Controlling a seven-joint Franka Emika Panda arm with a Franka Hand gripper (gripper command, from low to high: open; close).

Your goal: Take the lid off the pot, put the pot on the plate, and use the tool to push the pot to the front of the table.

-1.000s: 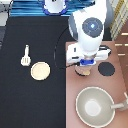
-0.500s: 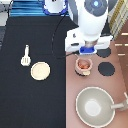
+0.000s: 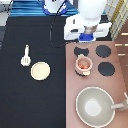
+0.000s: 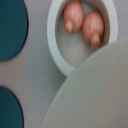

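Upward went my tool (image 3: 89, 36), now hanging over the stove's far edge, above the uncovered pot (image 3: 83, 64) among the burners; clenched or released, I cannot tell; the lid (image 4: 95, 95) looms close beneath it; loosely held, it could drop onto the pot.

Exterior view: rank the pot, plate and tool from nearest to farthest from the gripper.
The gripper hangs over the stove, at the view's top.
1. The pot, just below it on the stove.
2. The tool and the plate, at the left on the table: too close to call.
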